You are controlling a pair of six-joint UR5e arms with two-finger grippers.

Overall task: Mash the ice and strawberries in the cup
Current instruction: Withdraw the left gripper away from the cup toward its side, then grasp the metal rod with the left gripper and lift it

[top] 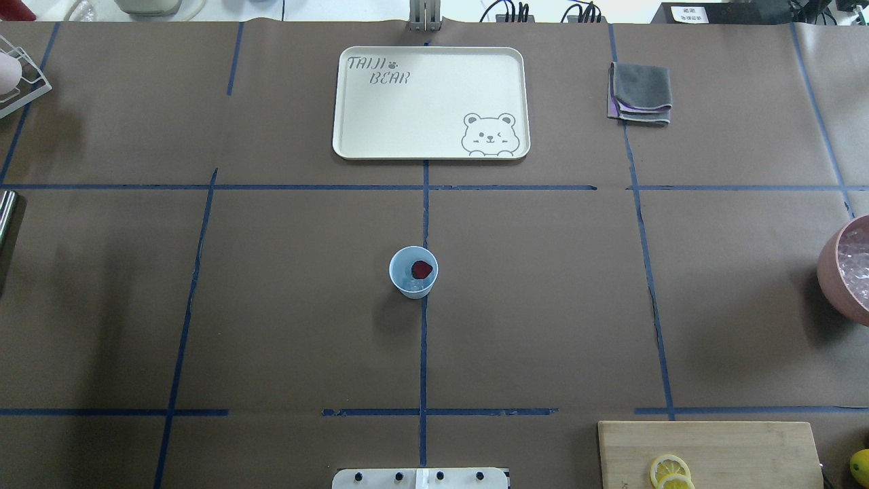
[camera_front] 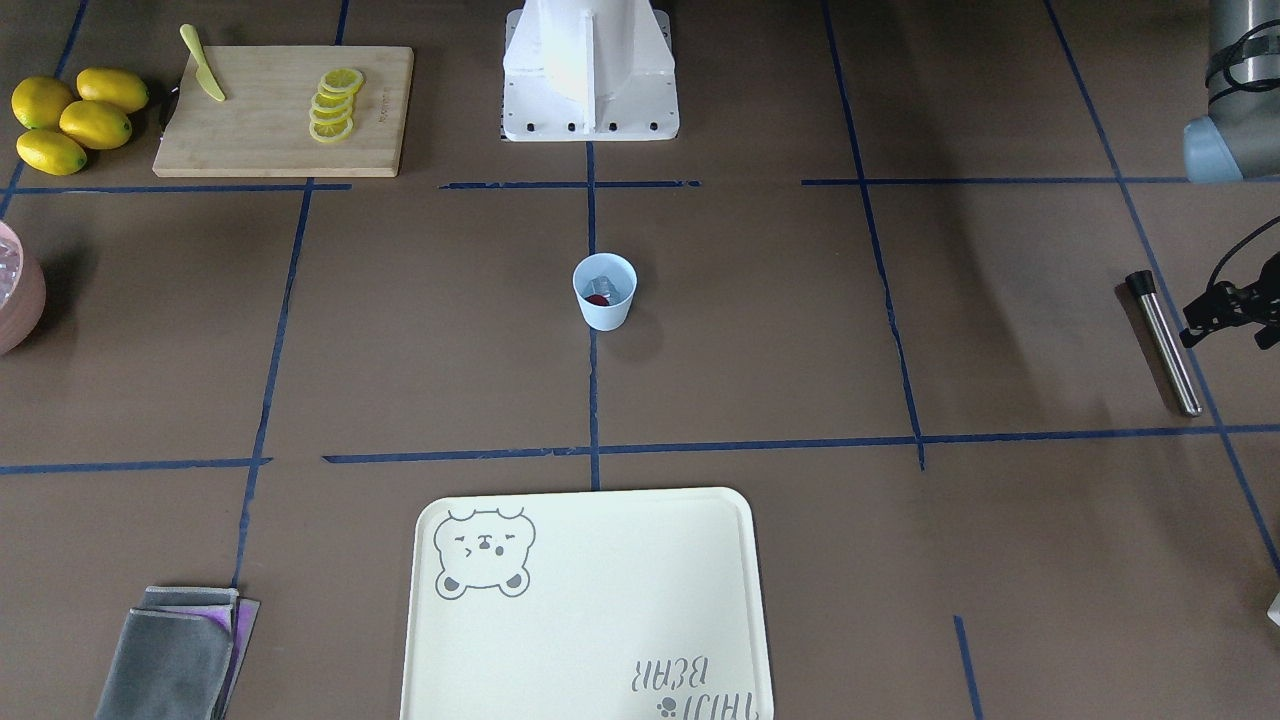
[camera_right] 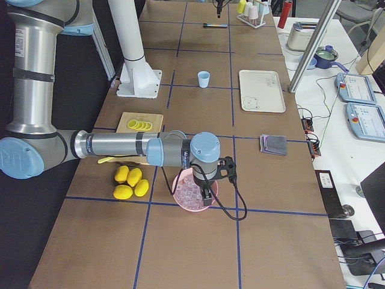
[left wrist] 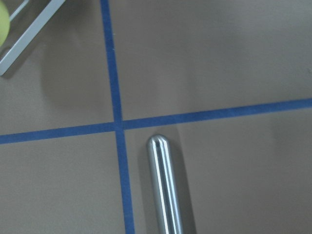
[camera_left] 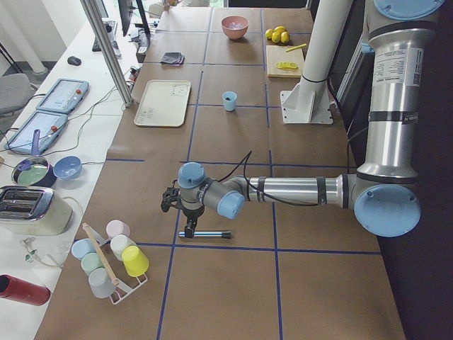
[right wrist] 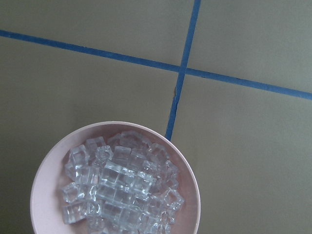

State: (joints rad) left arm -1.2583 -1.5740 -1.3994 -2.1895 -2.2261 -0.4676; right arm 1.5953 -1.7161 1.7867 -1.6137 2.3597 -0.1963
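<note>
The pale-blue cup (camera_front: 604,292) stands upright at the table's middle, also in the overhead view (top: 413,272). Inside it lie a dark-red strawberry (top: 421,269) and a clear ice cube (camera_front: 604,284). My left gripper (camera_left: 185,219) hangs just above a steel rod (camera_left: 205,234) lying on the table far from the cup. The rod shows in the left wrist view (left wrist: 165,187). My right gripper (camera_right: 208,194) hovers over a pink bowl (right wrist: 44,175) full of ice cubes (right wrist: 122,187). No fingers show in either wrist view, so I cannot tell whether either gripper is open or shut.
A cream bear tray (top: 430,102) lies beyond the cup. A folded grey cloth (top: 641,92) lies beside it. A cutting board (camera_front: 285,110) holds lemon slices (camera_front: 335,103) and a yellow knife (camera_front: 203,77), with whole lemons (camera_front: 75,118) next to it. A cup rack (camera_left: 110,255) stands near the rod.
</note>
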